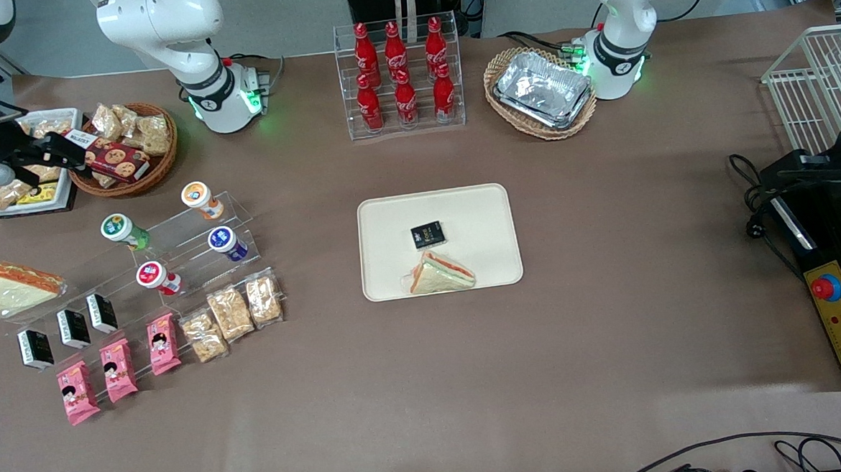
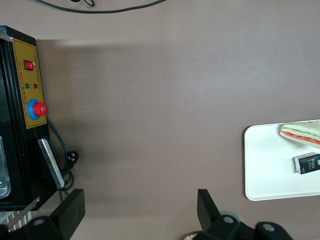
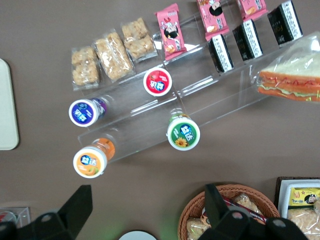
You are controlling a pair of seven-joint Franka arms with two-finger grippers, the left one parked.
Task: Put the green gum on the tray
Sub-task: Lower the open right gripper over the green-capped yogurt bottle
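Observation:
The green gum (image 1: 119, 229) (image 3: 183, 133), a small bottle with a white-rimmed green lid, lies on a step of the clear acrylic stand (image 1: 197, 233). The cream tray (image 1: 391, 216) (image 3: 6, 105) (image 2: 265, 160) sits mid-table and holds a black packet (image 1: 428, 235) and a wrapped sandwich (image 1: 443, 274). My gripper (image 1: 63, 150) (image 3: 147, 200) hovers open and empty by the wicker snack basket (image 1: 145, 175), farther from the front camera than the gum and well apart from it.
Orange-lidded (image 3: 90, 161), blue-lidded (image 3: 83, 112) and red-lidded (image 3: 157, 82) bottles share the stand. Snack packs and black cartons line its lower steps, with a wrapped sandwich (image 1: 16, 286) beside them. A cola rack (image 1: 401, 75) and a basket of foil trays (image 1: 542, 89) stand farther back.

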